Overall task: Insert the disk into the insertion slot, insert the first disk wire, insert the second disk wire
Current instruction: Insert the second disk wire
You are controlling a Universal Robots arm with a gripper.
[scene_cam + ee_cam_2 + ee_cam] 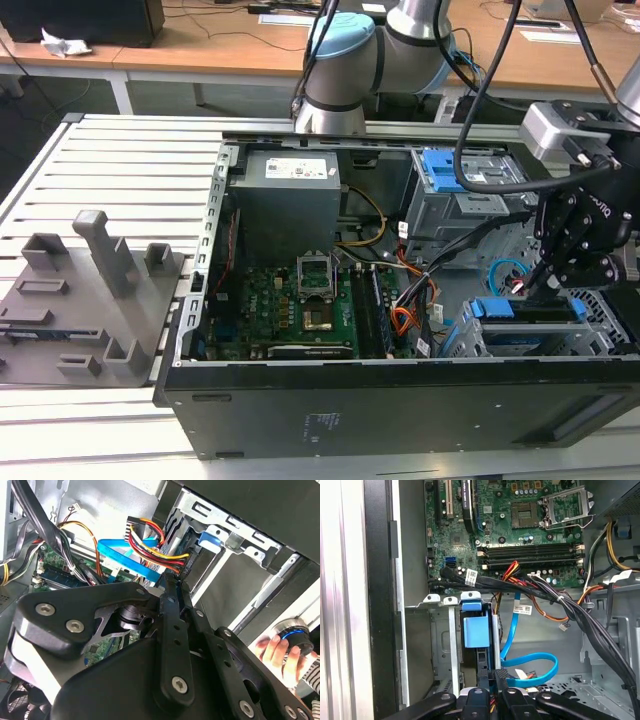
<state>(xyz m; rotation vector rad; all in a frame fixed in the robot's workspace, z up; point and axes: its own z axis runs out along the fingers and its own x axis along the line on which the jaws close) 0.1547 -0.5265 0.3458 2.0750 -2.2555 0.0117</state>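
Note:
The disk, in its bright blue carrier, sits inside the insertion slot of the light-grey cage; in the exterior view the disk lies low at the case's right end. My gripper is shut on the dark plug of the first disk wire, a red, yellow and black bundle, right at the disk's end. In the first wrist view the gripper points at the carrier. The second disk wire, a flat light-blue cable, loops beside it and also shows as the second disk wire.
The open computer case lies on a slatted table. A thick black cable bundle crosses above the cage, near the motherboard. A taller grey bay with a blue latch stands behind. A person's hand holds a round knob outside the case.

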